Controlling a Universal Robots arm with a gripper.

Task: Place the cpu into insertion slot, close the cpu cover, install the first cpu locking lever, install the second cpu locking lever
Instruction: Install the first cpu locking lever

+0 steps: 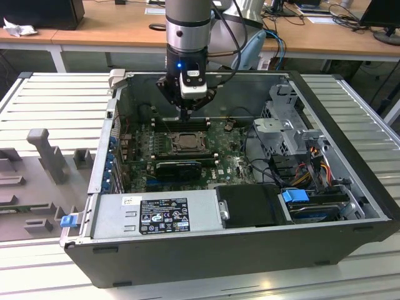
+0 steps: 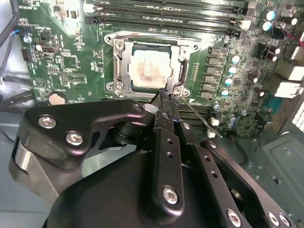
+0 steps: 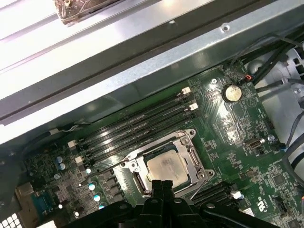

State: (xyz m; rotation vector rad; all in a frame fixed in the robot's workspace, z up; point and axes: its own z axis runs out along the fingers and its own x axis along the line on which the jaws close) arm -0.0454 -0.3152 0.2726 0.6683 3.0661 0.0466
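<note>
The pale square cpu [image 2: 150, 69] [image 3: 166, 167] lies flat in the insertion slot [image 1: 185, 142] on the green board. The silvery cpu cover [image 2: 119, 62] [image 3: 193, 153] lies down around it, and the chip shows through its window. My gripper [image 2: 164, 93] [image 3: 163, 186] [image 1: 186, 114] is shut, fingers pressed together with nothing between them. Its tip hovers above the socket. A thin wire locking lever [image 2: 200, 119] [image 3: 105, 170] sticks out at an angle from one corner, away from the socket.
Long black memory slots [image 2: 166, 14] [image 3: 137, 127] run beside the socket. The open computer case [image 1: 350, 156] walls in the board, with a power supply [image 1: 156, 215], drive cage [image 1: 284, 128] and cables [image 1: 259, 169] around it. A coin battery [image 3: 232, 92] sits nearby.
</note>
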